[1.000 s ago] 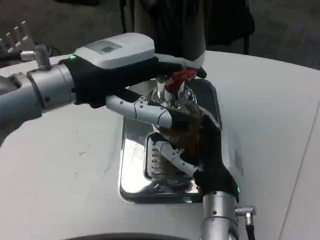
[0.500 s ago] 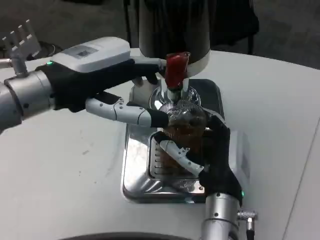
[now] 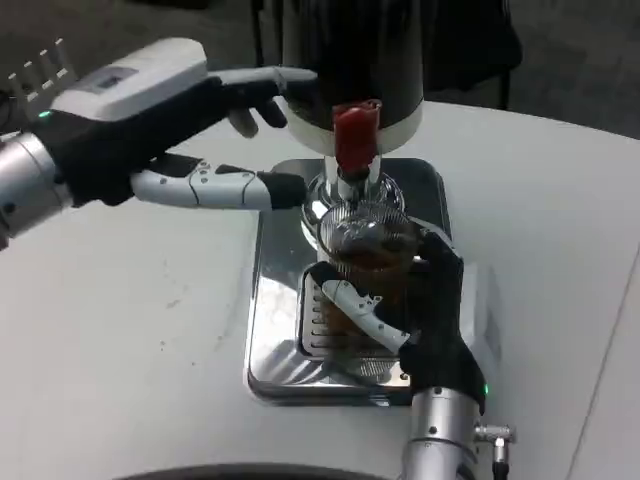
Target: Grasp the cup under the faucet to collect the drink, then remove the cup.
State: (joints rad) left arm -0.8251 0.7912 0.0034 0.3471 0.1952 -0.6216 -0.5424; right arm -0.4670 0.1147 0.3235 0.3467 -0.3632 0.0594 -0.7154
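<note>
A clear ribbed cup (image 3: pixel 367 247) with brown drink in it is held above the grille of the shiny drip tray (image 3: pixel 275 330), right under the faucet with its red lever (image 3: pixel 354 135). My right hand (image 3: pixel 420 320) comes up from the near edge and grips the cup, with fingers on its left and right sides. To the left of the black dispenser (image 3: pixel 350 50) my left hand (image 3: pixel 170 120) hovers with its fingers apart, holding nothing. One finger points toward the faucet's base and another reaches toward the dispenser body.
The white table (image 3: pixel 130 330) spreads wide to the left and right of the tray. A dark floor lies beyond the table's far edge.
My left hand has drawn back to the left and upward, off the red lever and faucet. The right hand keeps its hold on the cup.
</note>
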